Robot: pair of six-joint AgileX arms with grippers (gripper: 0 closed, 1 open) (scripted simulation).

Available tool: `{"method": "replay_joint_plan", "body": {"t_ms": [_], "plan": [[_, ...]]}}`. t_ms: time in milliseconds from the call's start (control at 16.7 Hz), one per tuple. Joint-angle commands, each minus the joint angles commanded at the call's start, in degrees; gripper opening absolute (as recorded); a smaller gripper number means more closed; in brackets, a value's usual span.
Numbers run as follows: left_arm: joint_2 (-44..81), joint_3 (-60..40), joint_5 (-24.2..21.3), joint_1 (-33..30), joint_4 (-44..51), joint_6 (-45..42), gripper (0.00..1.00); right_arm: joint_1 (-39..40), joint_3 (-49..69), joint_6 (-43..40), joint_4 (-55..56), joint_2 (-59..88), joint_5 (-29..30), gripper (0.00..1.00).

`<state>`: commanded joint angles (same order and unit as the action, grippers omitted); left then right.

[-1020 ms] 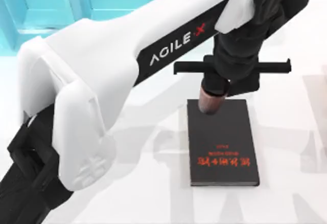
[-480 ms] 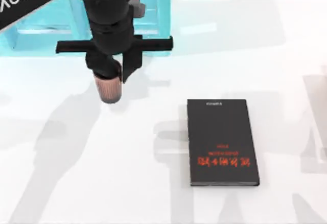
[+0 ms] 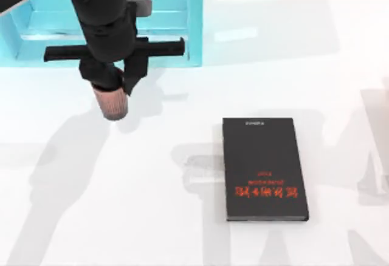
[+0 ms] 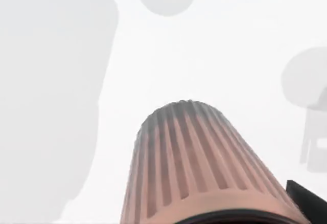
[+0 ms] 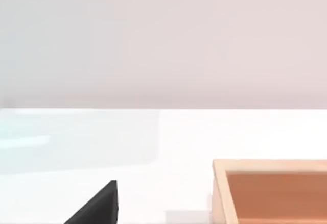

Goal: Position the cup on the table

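Left tool [image 3: 115,87] grips the ribbed brown cup [image 3: 111,104] tight, up above the white surface [image 3: 182,217], left of the black book [image 3: 264,169].

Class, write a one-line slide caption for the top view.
Left gripper holds the cup above the table, left of the black book, near the turquoise shelf.

cup [image 3: 112,104] held over the table's [image 3: 152,205] left, shelf unit [image 3: 176,29] behind, book [image 3: 264,169] right
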<state>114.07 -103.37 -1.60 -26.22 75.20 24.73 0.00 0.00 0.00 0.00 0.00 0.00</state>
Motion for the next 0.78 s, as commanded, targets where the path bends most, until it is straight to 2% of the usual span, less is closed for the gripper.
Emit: {"method": "replay_joint_plan", "body": {"t_ms": [480, 780], "plan": [[0.75, 12.11, -0.26, 0.88, -13.09, -0.71, 0.0, 0.0, 0.0, 0.0, 0.0, 0.0, 0.0, 1.0], [0.78, 13.15, -0.31, 1.01, -14.25, -0.7, 0.0, 0.0, 0.0, 0.0, 0.0, 0.0, 0.0, 1.0]]}}
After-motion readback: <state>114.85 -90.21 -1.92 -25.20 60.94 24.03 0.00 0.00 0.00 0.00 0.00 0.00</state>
